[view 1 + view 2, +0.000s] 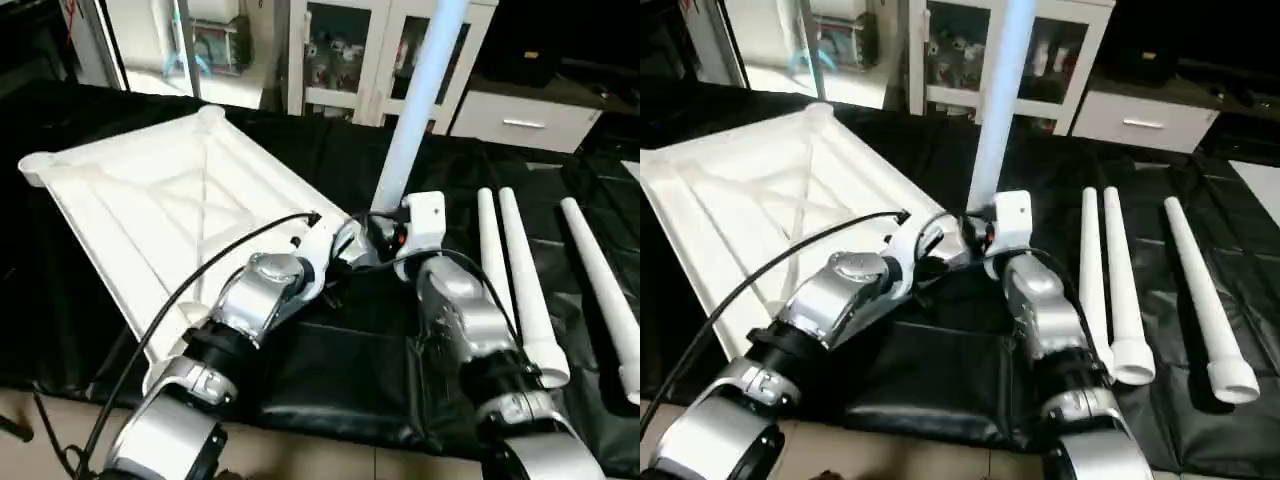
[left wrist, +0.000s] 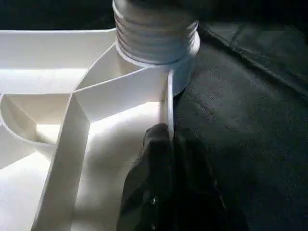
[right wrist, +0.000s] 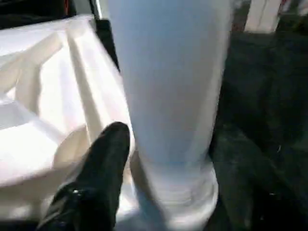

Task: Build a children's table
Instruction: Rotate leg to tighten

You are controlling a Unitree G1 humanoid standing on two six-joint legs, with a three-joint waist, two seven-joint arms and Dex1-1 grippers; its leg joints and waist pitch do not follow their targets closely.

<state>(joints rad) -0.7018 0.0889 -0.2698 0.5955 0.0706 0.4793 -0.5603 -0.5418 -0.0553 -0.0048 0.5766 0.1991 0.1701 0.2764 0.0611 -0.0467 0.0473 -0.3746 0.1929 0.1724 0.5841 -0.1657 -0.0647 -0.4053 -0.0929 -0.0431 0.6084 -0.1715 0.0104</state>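
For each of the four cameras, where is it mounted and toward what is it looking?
Left eye view: head, looking down at the tabletop; both silver forearms show.
Right eye view: same scene, slightly shifted; three loose legs.
Left wrist view: shut left gripper at the tabletop's edge.
Right wrist view: one black finger beside the upright leg.
Both wrist views share the corner socket.
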